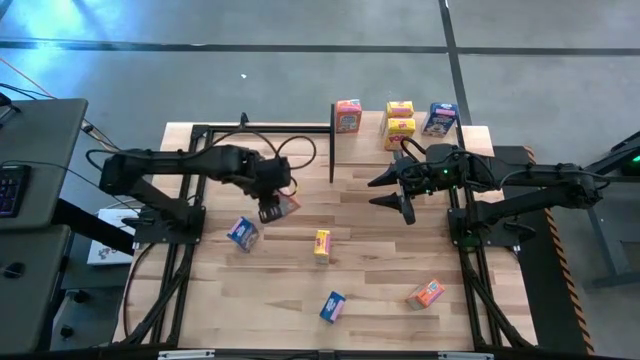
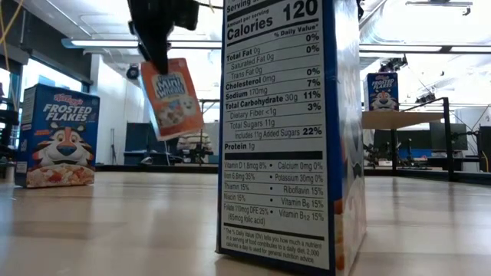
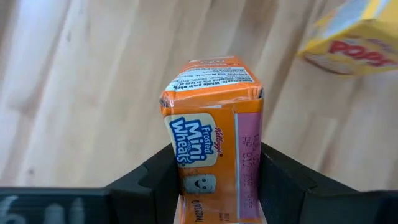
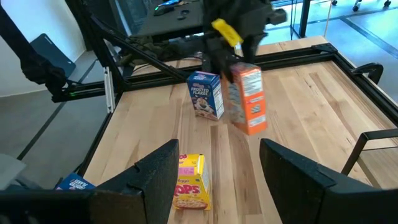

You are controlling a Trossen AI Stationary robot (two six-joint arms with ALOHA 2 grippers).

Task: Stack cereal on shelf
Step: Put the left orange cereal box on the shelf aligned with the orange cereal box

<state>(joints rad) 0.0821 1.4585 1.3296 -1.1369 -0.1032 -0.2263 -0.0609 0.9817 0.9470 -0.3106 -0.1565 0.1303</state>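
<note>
Item in hand: one orange-pink cereal box (image 3: 214, 134), pinched between your left gripper (image 1: 272, 208) fingers, lifted clear of the tabletop (image 1: 370, 290) and hanging tilted below them. Handling, as a judgement: light, hollow cardboard, stiff along its edges, soft across the broad faces, a little slick; hold it on the narrow sides near the top end, as the fingers (image 3: 149, 180) do now, and squeeze gently or the walls will dent. Just beyond the fingers lies a yellow box (image 3: 357, 40); beside them stands a blue box (image 1: 242, 233). Four boxes already sit on the shelf (image 1: 368, 124), well away from those fingers. Two more boxes lie nearer the table's front. Your right gripper (image 1: 404, 196) waits near the shelf, fingers partly open, holding nothing.
</note>
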